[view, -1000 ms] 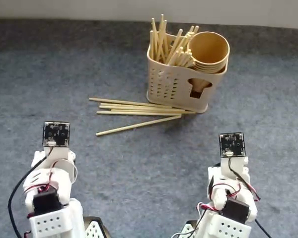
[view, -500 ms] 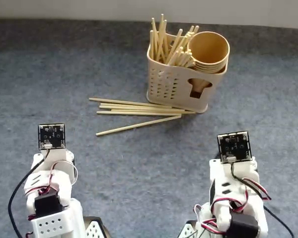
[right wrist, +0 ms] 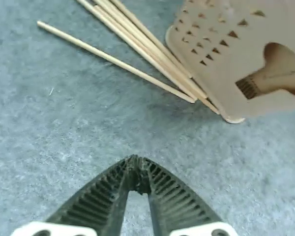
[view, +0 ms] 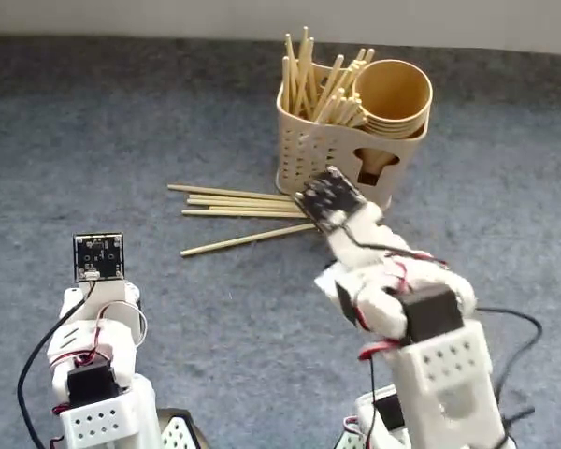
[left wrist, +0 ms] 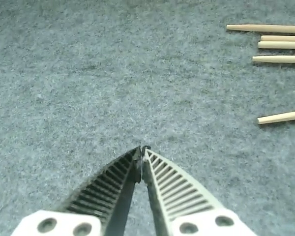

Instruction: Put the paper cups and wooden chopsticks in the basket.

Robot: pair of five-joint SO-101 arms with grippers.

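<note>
Many chopsticks and stacked paper cups are held in the basket, while the left gripper and the right gripper are seen closed on nothing.

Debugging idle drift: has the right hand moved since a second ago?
Yes. The right hand advanced toward the beige perforated plastic basket, now beside the loose wooden chopsticks.

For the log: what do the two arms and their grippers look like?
The left arm and right arm are white plastic with black servo blocks, thin red, white and black wires and a thicker black cable. Each has a small square black circuit board at the wrist. The left gripper and right gripper have black ribbed tapering fingers on white mounts with round holes.
</note>
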